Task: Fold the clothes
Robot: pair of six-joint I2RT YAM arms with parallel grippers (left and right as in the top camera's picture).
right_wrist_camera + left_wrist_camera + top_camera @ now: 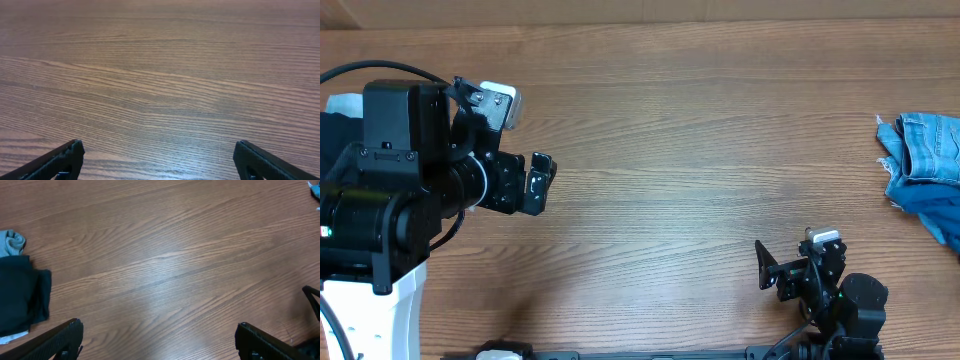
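Note:
A pile of clothes [926, 160], light-blue denim over bright blue cloth, lies at the table's right edge. A black garment [20, 297] sits folded at the left, with a pale grey-blue piece [11, 242] just behind it; in the overhead view my left arm hides most of the black garment [334, 135]. My left gripper [541, 184] hovers open over bare wood right of that stack, its fingers [64, 339] wide apart with nothing between them. Near the front edge my right gripper [794, 260] is open too, and only tabletop shows between its fingertips [65, 159].
The wooden table [700, 130] runs between the two cloth piles. The left arm's base [370, 315] stands at the front left, and the right arm's base [850, 310] at the front right. A blue cloth corner [315, 190] shows far right.

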